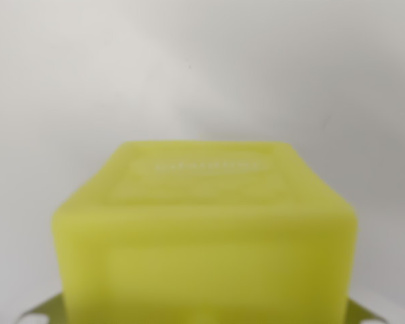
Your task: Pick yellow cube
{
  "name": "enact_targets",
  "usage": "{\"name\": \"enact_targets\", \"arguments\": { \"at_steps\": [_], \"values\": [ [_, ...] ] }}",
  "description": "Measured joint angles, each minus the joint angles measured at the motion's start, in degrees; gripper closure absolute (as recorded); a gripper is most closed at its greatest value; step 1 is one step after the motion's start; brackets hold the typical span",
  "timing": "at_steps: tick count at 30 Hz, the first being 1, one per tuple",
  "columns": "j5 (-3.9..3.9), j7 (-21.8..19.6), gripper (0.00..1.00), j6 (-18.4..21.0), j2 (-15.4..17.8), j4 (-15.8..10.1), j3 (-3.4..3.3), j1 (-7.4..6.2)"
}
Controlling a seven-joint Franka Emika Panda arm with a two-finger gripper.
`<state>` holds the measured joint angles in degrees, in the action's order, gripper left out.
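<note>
**Yellow cube fills the lower half of the wrist view, close to the lens**

Wrist view: The yellow cube [204, 236] takes up the bottom centre of the picture, running from about the middle height down past the lower edge. It is blurred, so close that fine detail is lost. Its top face slopes away toward the upper part of the picture and narrows there; a faint pale marking, perhaps raised lettering, crosses that face but is too soft to read. The near face is a broad, even, yellow-green block with rounded corners, cut off by the bottom edge.

At the two lower corners, one on the wrist view's left and one on the wrist view's right of the cube, small dull yellow-green tabs [44, 312] peek out from beside it. Whether they are part of the gripper, part of the cube's support, or a reflection cannot be told. No fingers can be made out clearly, so whether the gripper is apart, together or clamped on the cube cannot be told from this picture.

Behind and around the cube lies a plain pale grey background [202, 67], smooth and unmarked, slightly brighter just above the cube's far edge. No container appears here; the cube sits in nothing that can be seen, and what it rests on is hidden below the frame.
</note>
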<state>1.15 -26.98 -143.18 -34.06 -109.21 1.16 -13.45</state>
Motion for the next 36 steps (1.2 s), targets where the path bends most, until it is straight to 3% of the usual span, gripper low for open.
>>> {"name": "enact_targets", "arguments": {
  "at_steps": [36],
  "values": [
    [-0.44, 0.3, 1.0, 9.6, 9.5, 0.1, 0.0, -0.05]
  ]
}}
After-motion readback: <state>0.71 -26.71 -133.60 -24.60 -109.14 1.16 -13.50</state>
